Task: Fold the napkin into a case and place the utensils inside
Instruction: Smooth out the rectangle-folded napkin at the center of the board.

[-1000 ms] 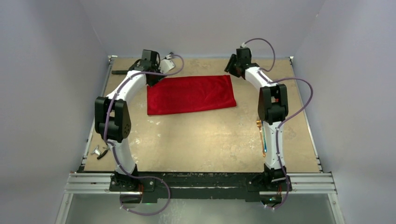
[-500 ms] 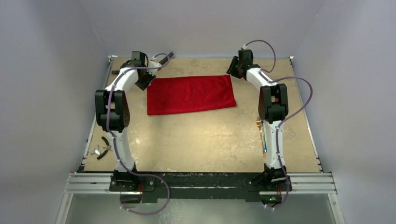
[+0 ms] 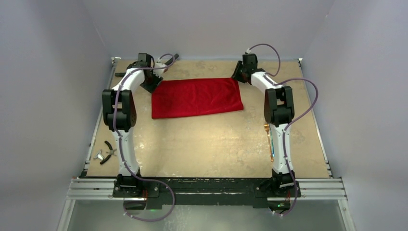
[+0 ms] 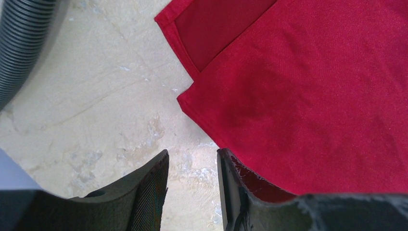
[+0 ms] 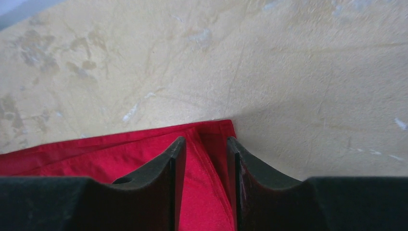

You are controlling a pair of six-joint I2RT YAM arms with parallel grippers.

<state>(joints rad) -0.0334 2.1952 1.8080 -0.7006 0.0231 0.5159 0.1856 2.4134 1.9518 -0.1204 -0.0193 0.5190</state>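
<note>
Since a second ago, the left gripper (image 3: 150, 83) has come down and turned, and it still hangs at the far-left corner of the bright red, slightly shiny cloth napkin (image 3: 196, 97). The right gripper (image 3: 239, 73) has edged closer to the far-right corner, and the napkin itself has not shifted. It lies flat as a wide folded rectangle on the far half of the mottled tan tabletop (image 3: 207, 144), between the two grippers. In the left wrist view a lower layer peeks out at the corner, under the top fold. The left gripper's jaws are partly open and empty, with bare table showing in the gap and one finger (image 4: 235, 192) overlapping the cloth's edge. The right gripper's jaws are parted about as far, straddling the napkin's corner. Red cloth shows in the gap, but I cannot tell whether the tips touch it. A ribbed dark grey hose (image 4: 19, 43) curves just beyond the left gripper. The slim iridescent blue-gold metal utensils (image 3: 270, 144) lie well apart from the napkin, on the near right, half hidden by the right arm's white link. A small steel and dark-handled hand tool (image 3: 106, 153) sits at the table's left edge.
</note>
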